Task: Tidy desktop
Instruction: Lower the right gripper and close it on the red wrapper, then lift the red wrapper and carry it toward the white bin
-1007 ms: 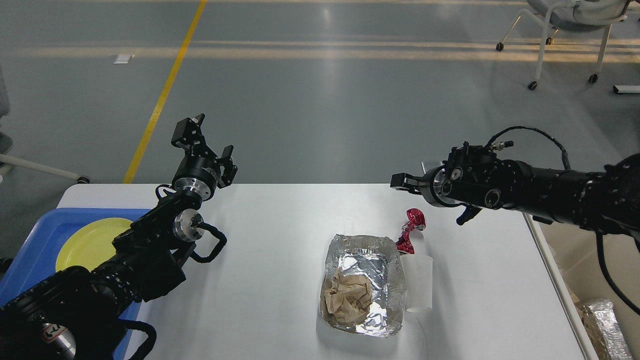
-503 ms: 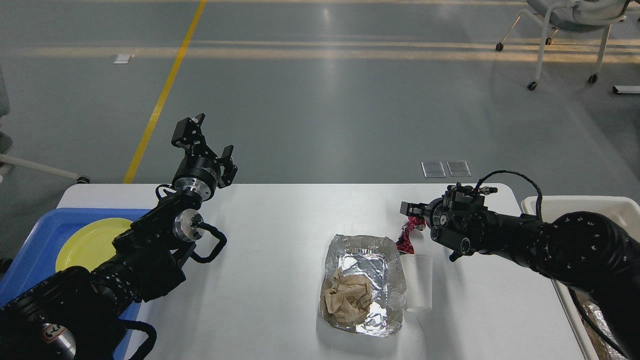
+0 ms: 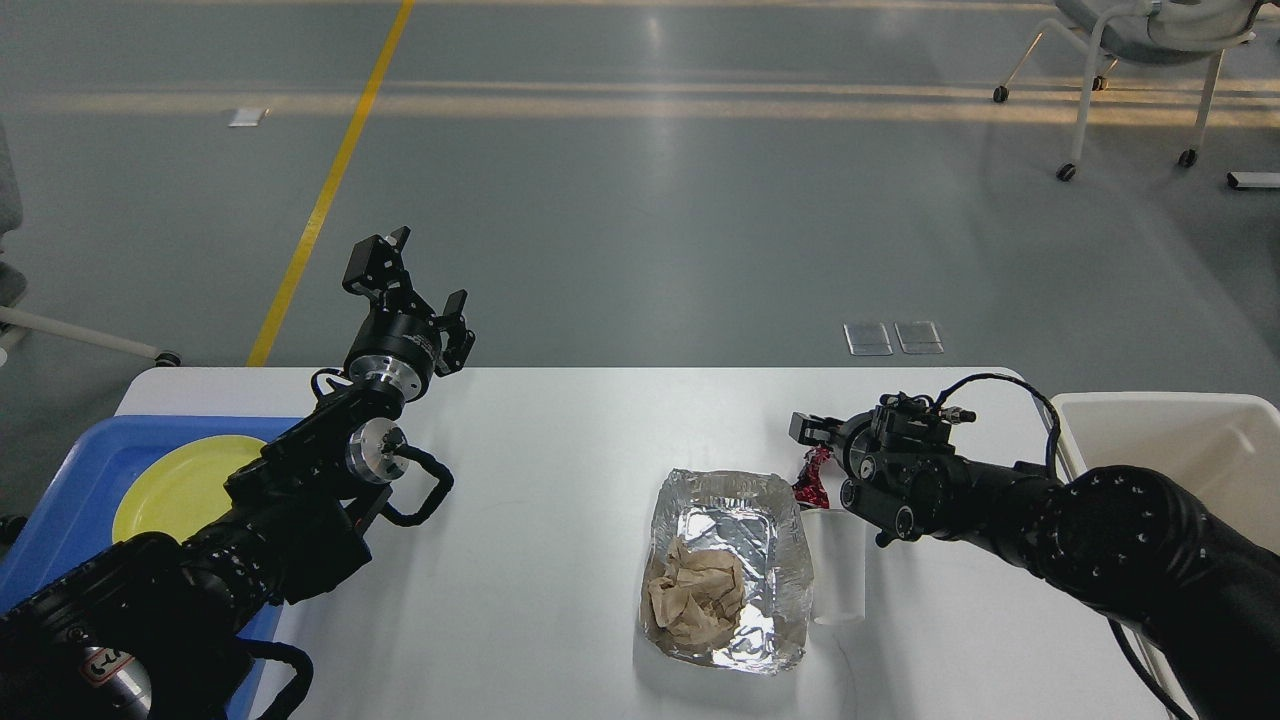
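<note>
Right gripper [image 3: 812,432] sat low over the desktop [image 3: 560,480], near its far right corner, directly above the crumpled red wrapper [image 3: 811,478]. It was seen dark and nearly end-on, so I could not tell whether its fingers were spread or pressed together, nor whether they touched the wrapper. Left gripper [image 3: 408,270] was raised over the far left edge with its fingers spread and nothing between them.

The desktop filled the near half of the view. Items on it: a foil tray [image 3: 728,565] right of centre, toward the near edge, with a brown crumpled paper ball [image 3: 695,595] inside; a clear plastic cup [image 3: 838,565] lying on its side, touching the tray's right wall; the red wrapper just beyond the cup's far end.

On the left end of the desktop stood a blue tray [image 3: 95,470] carrying a yellow plate [image 3: 175,485]. Off the right edge stood a cream bin [image 3: 1160,440]; the visible part of its inside looked empty.

Judgement: the plate appeared already put away. Wrapper, cup and foil tray with paper were all left to clear, so the task looked well short of finished. Step in hand was probably the wrapper pickup.
</note>
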